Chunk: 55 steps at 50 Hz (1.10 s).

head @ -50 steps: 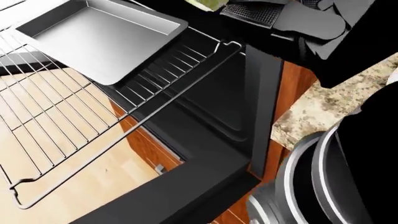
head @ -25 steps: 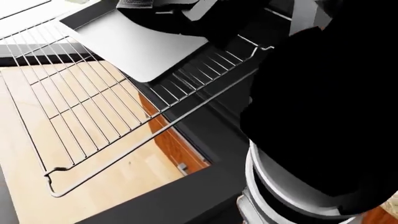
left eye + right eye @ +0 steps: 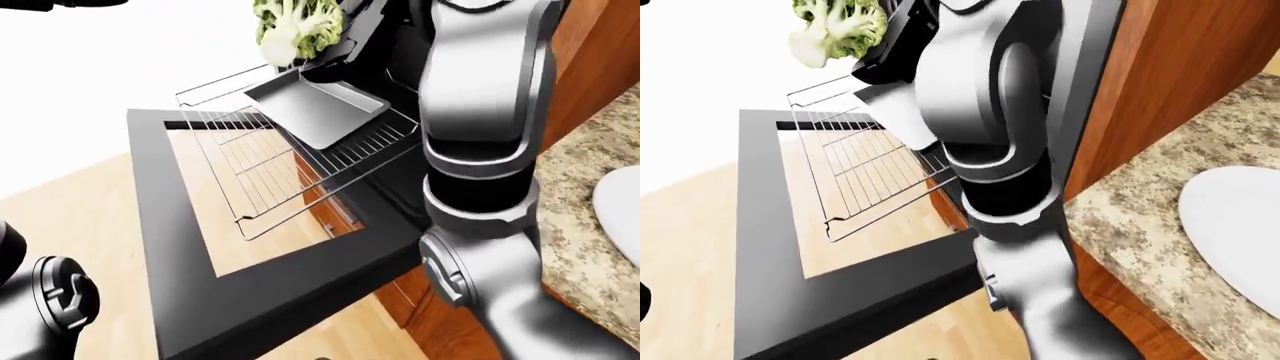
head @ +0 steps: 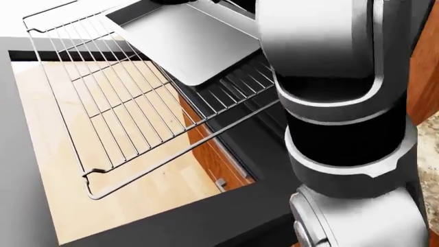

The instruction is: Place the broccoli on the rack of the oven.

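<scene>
Above tray (image 3: 318, 111), right hand (image 3: 345, 41) grips broccoli (image 3: 294, 27).

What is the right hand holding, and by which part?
The broccoli, gripped at its right side by the right hand; the exact finger contact is hidden.

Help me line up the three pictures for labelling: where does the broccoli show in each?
Left-eye view: broccoli at top centre, above the baking tray.
Right-eye view: top left.
Head view: not in it.
Shared landmark: the pulled-out oven rack.
</scene>
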{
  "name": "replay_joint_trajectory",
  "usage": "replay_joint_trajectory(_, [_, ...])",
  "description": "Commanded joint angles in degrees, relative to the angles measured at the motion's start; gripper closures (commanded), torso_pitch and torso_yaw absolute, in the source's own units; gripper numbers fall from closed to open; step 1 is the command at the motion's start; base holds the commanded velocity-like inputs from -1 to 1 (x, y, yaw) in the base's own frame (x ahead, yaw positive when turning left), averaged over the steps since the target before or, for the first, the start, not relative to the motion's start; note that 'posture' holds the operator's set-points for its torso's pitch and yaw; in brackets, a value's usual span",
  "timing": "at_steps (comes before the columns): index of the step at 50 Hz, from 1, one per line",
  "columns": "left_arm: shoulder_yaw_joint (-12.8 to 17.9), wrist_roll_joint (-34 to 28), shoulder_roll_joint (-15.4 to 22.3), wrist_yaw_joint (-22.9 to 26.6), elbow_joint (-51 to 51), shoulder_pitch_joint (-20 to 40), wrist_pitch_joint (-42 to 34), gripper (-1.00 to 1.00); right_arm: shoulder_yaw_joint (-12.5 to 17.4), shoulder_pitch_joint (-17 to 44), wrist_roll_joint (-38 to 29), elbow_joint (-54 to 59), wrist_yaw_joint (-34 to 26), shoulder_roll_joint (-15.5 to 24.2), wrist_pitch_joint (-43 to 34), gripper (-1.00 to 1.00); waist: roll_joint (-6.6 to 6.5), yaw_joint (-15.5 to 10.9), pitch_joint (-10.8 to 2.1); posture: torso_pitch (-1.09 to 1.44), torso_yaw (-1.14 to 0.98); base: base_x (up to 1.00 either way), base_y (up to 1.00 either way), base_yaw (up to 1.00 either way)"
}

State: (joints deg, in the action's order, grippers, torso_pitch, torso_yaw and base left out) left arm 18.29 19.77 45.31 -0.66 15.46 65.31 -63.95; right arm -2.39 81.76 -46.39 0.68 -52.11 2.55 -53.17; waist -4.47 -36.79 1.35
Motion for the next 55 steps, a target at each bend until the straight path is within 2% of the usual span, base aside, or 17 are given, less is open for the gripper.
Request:
replay_joint_trajectory(1, [0.56,-0.01,0.85,-0.37,0.77,1.41,1.55,-1.0,1.4,2.96,2.58,3.05,4.46,0.44,4.05,1.0,-0.24,-0.17,-1.54,0.0,0.69,0.0,0.0,0.0])
replay_joint_trajectory(12, [0.35,-0.13,0.47,-0.69,1.05,0.74,2.13,-1.0,1.66,6.65,9.24,23.74,14.3,4.08,16.2,1.0,-0.06,-2.56,-1.99,0.0,0.73,0.0,0.0,0.0])
replay_joint_trajectory(26, [1.07,0.81,0.67,-1.57,2.48,-1.01,1.84,-1.0,2.65,17.4,14.81,54.88,23.61,4.58,33.29,1.0,-0.17,-3.61,-2.54,0.0,0.73,0.0,0.0,0.0])
replay_joint_trajectory(30, [1.42,1.24,1.04,-1.47,2.61,-1.16,1.68,-1.0,2.02,17.8,14.59,60.99,24.82,4.91,38.17,1.0,-0.22,-3.8,-2.6,0.0,0.73,0.0,0.0,0.0])
replay_joint_trajectory(46, [1.6,2.72,1.97,-2.68,2.09,-1.16,1.56,-1.0,2.7,16.98,12.45,70.86,30.87,4.54,42.96,1.0,-0.13,-4.4,-2.85,0.0,0.73,0.0,0.0,0.0])
replay_joint_trajectory(52, [1.58,2.9,1.93,-2.95,2.09,-1.43,1.62,-1.0,0.78,15.96,8.68,72.18,34.64,3.55,47.47,1.0,-0.25,-4.44,-2.91,0.0,0.73,0.0,0.0,0.0])
replay_joint_trajectory(55, [2.03,3.36,2.16,-3.0,2.63,-1.84,1.18,-1.0,0.96,16.05,7.22,72.79,36.75,3.42,47.22,1.0,-0.28,-4.5,-2.97,0.0,0.73,0.0,0.0,0.0])
